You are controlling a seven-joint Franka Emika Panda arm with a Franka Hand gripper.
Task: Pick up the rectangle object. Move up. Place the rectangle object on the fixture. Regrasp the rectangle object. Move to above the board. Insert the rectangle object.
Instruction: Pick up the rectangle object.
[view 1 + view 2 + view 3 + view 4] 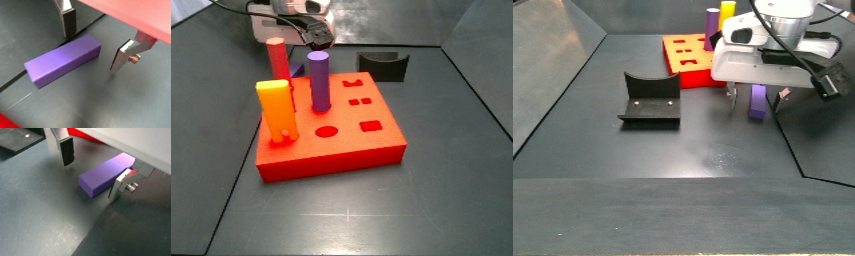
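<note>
Even, soft overhead light. The dark grey matte tabletop (673, 160) carries faint pale sheen and weak shadows. Wrist views look slightly soft; the silver two-finger tool (93, 42) stays sharp.

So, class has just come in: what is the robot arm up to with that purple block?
The gripper hangs low over the rectangle object, which lies flat on the dark floor. Its fingers are open, one on each side of the bar, so nothing is gripped yet. The fixture stands bare, apart from it. The board holds a purple cylinder and a yellow-orange block.
</note>
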